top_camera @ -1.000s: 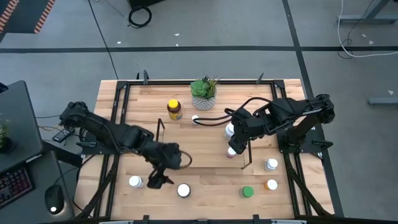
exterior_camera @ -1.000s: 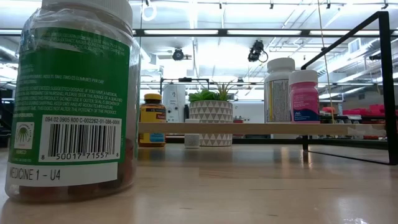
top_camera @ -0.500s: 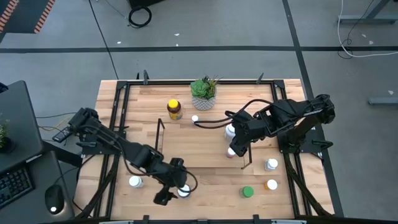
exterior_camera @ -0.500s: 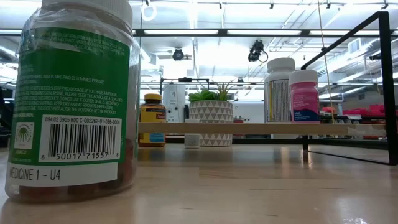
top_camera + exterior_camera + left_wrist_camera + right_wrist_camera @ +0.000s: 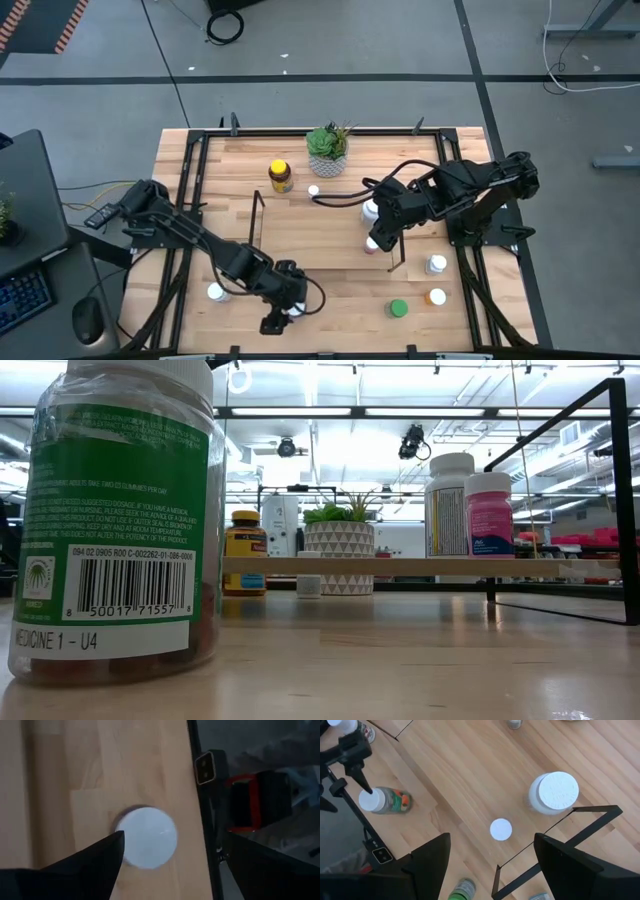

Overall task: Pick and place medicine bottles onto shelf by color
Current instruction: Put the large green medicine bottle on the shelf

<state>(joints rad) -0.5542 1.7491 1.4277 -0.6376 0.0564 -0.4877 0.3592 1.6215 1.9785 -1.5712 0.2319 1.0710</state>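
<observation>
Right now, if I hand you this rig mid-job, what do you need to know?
Left gripper: open, above a white-capped bottle near the table's front edge, not gripped.
Right gripper: open, empty, above the shelf's right end.
Done: white bottle and pink bottle stand on the shelf.
Left: amber bottle, green-capped bottle, orange-capped bottle and the other white ones are on the table.

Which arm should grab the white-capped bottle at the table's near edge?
Left. The left gripper is open right over that white-capped bottle, fingers not yet around it. The right gripper hangs over the shelf, farther off.
</observation>
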